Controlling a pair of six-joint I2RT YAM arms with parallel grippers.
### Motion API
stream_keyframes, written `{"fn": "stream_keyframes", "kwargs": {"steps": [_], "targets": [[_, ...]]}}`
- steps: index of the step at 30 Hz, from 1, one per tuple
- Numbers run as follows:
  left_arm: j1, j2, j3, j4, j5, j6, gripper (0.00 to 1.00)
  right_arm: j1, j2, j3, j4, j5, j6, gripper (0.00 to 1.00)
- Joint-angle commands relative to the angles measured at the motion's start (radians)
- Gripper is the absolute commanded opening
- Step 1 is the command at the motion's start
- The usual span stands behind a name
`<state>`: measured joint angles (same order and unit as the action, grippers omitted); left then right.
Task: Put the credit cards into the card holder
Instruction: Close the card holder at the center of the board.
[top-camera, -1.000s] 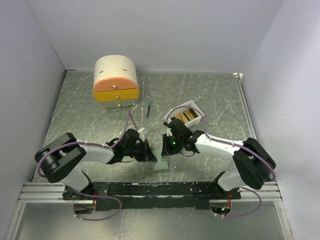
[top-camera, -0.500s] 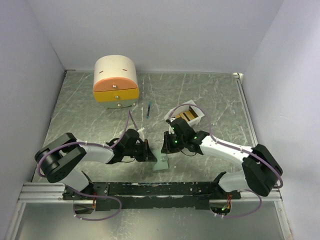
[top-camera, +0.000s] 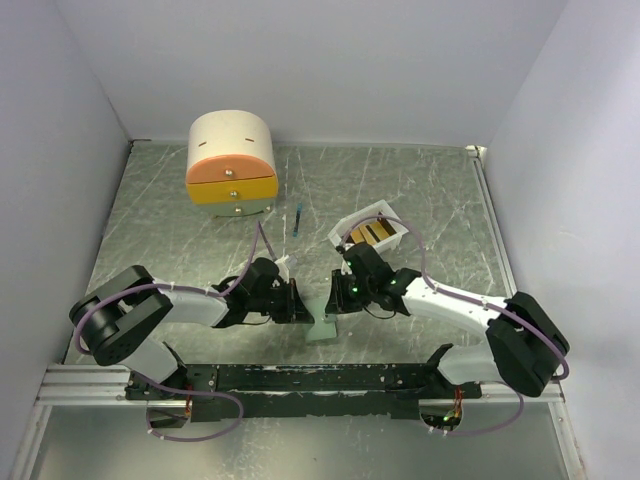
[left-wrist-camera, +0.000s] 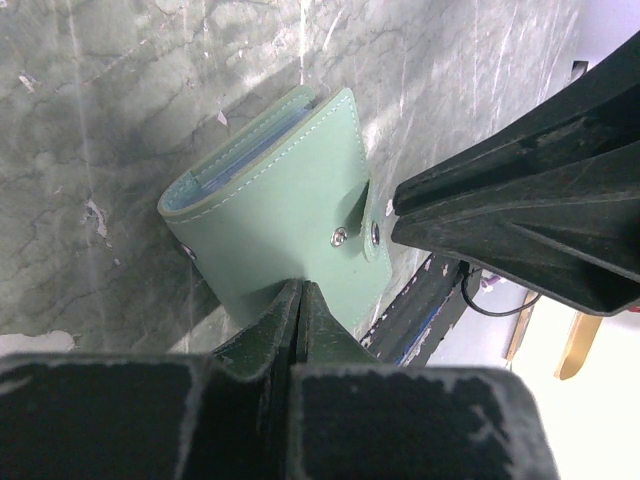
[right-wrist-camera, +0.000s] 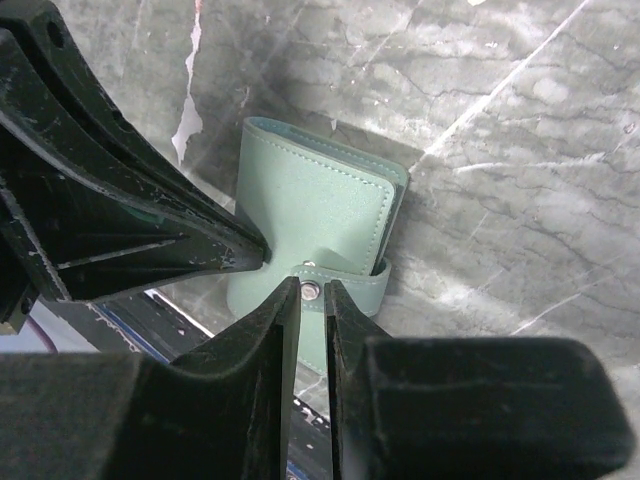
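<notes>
Far left, back of table (top-camera: 430, 190): cream-and-orange drawer box (top-camera: 231, 163), drawers closed. A thin blue stick (top-camera: 297, 218) lies just right of it on the marbled surface, apart from everything else.

Left gripper (top-camera: 299, 307) low over the near-centre of the table, pointing right. Left wrist view: fingers (left-wrist-camera: 262, 335) pressed almost together, only a thin slit between them, and the tips rest on top of the card holder (left-wrist-camera: 280, 210). Pressed down.

Card holder (top-camera: 324, 328) sits between the two grippers, near the front rail, flat on the table. Pale green, stitched border, closed, and its strap tab carries a metal snap. A blue-grey inner layer shows along its open edge.

Right gripper (top-camera: 336, 299) meets it from the other side, pointing left, tips close to those of the left gripper. Right wrist view: fingers (right-wrist-camera: 270, 330) narrow, gap slim, strap tab and snap just beyond the tips; the holder (right-wrist-camera: 310, 205) lies beyond them, the left gripper (right-wrist-camera: 262, 256) touching its left edge.

Right of centre, behind the right arm: white tray (top-camera: 362, 216), set at an angle. The credit cards (top-camera: 370, 234) are in it, gold and dark, well apart from the holder.
</notes>
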<state>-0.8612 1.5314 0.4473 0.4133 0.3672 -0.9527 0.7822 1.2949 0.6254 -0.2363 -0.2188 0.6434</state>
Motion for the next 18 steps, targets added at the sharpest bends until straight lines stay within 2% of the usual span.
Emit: {"fn": "stream_keyframes", "kwargs": {"steps": [1, 18], "targets": [[-0.013, 0.014, 0.012, -0.073, -0.045, 0.029, 0.07, 0.010, 0.017, -0.022, 0.041, -0.016, 0.021, 0.16], [-0.014, 0.005, 0.003, -0.078, -0.052, 0.030, 0.07, 0.052, 0.057, -0.045, 0.100, -0.015, 0.061, 0.16]]}}
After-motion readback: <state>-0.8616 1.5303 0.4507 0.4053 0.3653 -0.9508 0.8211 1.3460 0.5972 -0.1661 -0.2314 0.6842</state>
